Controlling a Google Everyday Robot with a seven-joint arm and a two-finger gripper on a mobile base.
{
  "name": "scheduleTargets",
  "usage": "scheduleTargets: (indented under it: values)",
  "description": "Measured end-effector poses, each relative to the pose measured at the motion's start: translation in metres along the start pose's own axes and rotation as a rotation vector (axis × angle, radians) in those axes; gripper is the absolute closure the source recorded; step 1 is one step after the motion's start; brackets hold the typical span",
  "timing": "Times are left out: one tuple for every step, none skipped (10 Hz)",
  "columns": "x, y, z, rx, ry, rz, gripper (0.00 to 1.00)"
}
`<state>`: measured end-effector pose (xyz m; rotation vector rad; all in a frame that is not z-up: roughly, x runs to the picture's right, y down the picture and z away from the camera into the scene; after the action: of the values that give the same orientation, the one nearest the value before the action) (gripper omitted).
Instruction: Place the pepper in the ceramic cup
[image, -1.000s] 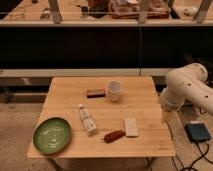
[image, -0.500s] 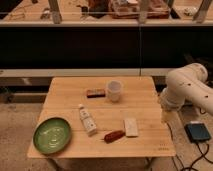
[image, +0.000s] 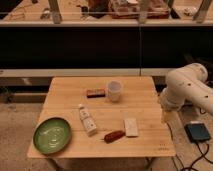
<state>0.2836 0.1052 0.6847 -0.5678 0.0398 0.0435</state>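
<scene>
Your hand (image: 165, 116) hangs just off the right edge of the table (image: 65, 90), under the white arm (image: 187, 87); you cannot tell whether it is open or closed. Nothing shows in it. The pepper (image: 114, 136) lies near the table's front edge, just left of a white pad (image: 131, 127). The cup (image: 114, 90) stands upright toward the back, a brown block (image: 95, 93) just beside it. A green plate (image: 52, 135) sits front left.
</scene>
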Motion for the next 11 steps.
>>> scheduleTargets:
  values:
    - [0.0, 0.0, 0.0, 0.0, 0.0, 0.0, 0.35]
    - [-0.001, 0.001, 0.0, 0.0, -0.001, -0.002, 0.35]
    - [-0.007, 0.003, 0.0, -0.003, -0.013, -0.011, 0.35]
    - [-0.018, 0.006, 0.0, -0.006, -0.027, -0.026, 0.35]
    - [-0.039, 0.01, -0.001, -0.011, -0.046, -0.046, 0.35]
    - [-0.054, 0.011, 0.0, -0.016, -0.06, -0.06, 0.35]
    - [-0.063, 0.012, 0.0, -0.017, -0.071, -0.069, 0.35]
    - [-0.074, 0.015, 0.003, -0.017, -0.096, -0.07, 0.35]
    - [-0.083, 0.02, 0.009, -0.014, -0.118, -0.069, 0.35]
    - [-0.094, 0.025, 0.019, -0.01, -0.141, -0.077, 0.35]
    - [-0.104, 0.027, 0.027, -0.007, -0.159, -0.086, 0.35]
